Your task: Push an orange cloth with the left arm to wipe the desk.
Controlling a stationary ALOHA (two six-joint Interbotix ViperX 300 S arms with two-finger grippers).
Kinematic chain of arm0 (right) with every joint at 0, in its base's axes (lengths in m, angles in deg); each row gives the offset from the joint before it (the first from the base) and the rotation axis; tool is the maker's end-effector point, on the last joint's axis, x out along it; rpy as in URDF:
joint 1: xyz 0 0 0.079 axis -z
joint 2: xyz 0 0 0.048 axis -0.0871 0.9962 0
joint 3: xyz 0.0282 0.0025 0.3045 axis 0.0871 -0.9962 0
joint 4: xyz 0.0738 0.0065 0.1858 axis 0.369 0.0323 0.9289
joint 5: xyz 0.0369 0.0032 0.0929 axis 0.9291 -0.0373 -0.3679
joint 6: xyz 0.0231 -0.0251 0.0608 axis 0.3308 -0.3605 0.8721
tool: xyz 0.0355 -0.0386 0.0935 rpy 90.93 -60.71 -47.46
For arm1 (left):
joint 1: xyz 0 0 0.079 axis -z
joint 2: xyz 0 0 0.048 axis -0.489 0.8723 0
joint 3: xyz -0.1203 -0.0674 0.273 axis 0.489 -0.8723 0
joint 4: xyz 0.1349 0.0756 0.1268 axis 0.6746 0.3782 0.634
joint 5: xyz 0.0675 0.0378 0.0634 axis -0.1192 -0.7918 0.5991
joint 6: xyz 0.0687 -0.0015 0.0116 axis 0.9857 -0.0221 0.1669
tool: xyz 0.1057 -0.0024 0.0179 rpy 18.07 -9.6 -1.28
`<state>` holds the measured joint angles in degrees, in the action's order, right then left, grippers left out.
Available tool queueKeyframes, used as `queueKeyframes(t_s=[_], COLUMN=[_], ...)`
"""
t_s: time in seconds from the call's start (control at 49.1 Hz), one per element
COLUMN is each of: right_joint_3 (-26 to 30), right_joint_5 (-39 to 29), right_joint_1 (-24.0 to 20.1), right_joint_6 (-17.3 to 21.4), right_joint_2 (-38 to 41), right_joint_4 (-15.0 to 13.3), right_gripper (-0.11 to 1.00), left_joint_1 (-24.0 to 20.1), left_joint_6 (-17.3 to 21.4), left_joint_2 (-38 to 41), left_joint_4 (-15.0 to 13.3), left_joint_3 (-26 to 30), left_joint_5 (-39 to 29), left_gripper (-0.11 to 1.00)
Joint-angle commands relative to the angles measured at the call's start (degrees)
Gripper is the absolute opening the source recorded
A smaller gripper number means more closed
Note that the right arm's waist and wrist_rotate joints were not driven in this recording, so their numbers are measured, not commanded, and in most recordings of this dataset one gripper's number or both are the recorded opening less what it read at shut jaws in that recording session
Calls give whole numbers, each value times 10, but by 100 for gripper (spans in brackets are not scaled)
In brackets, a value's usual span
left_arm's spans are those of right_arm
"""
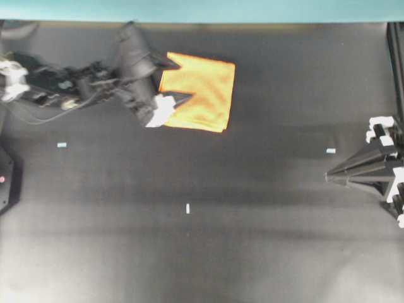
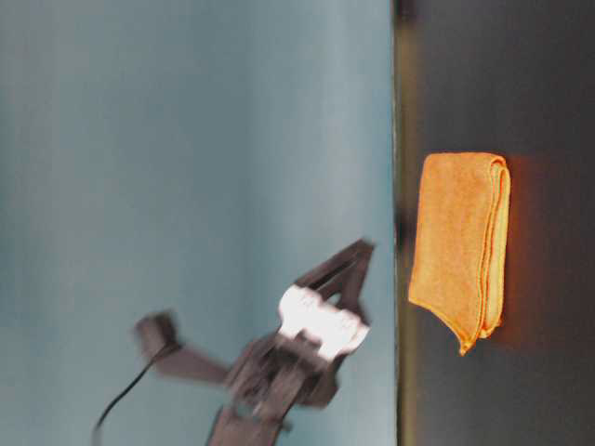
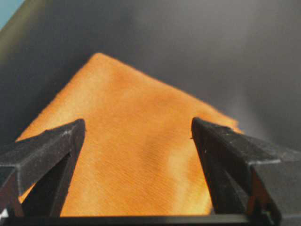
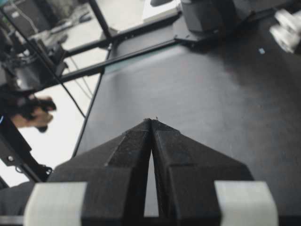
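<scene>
The orange cloth (image 1: 205,95) lies folded flat on the desk (image 1: 252,221) at the back, left of the middle. It also shows in the table-level view (image 2: 460,242) and fills the left wrist view (image 3: 131,94). The left arm's gripper (image 1: 184,79) is open, its two fingers spread over the cloth's left part (image 3: 137,123). I cannot tell if the tips touch the cloth. The right gripper (image 1: 328,177) is shut and empty, its point facing left, low at the desk's right edge (image 4: 151,120).
Small white tape marks lie on the desk at the left (image 1: 62,144), front middle (image 1: 188,208) and right (image 1: 331,151). A teal border strip (image 1: 189,9) runs along the back edge, close behind the cloth. A black frame post (image 1: 394,63) stands at the right.
</scene>
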<state>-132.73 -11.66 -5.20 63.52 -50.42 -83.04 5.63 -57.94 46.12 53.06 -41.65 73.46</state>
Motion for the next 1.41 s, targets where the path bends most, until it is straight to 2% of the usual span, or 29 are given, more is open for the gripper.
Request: queueKeyframes(t_s=[0.0, 0.285, 0.611, 1.018, 1.14, 1.385], right_joint_3=[1, -8, -13, -15, -17, -21], right_joint_5=[3, 3, 3, 2, 2, 2], right_joint_1=[0, 0, 0, 0, 0, 0], right_joint_6=[0, 0, 0, -1, 0, 0], right_joint_2=[-2, -11, -18, -25, -29, -36], right_joint_4=[-1, -1, 0, 0, -1, -1], right_gripper=[0, 0, 0, 0, 0, 0], left_joint_1=[-10, -25, -26, -2, 22, 105], left_joint_6=[-4, -15, -15, -14, -14, -16], left_joint_2=[47, 139, 149, 100, 81, 53], left_joint_4=[2, 3, 3, 3, 3, 3], left_joint_3=[43, 108, 99, 22, -8, -71], left_joint_5=[6, -8, -62, -64, -64, -54], left_gripper=[87, 84, 84, 84, 84, 84])
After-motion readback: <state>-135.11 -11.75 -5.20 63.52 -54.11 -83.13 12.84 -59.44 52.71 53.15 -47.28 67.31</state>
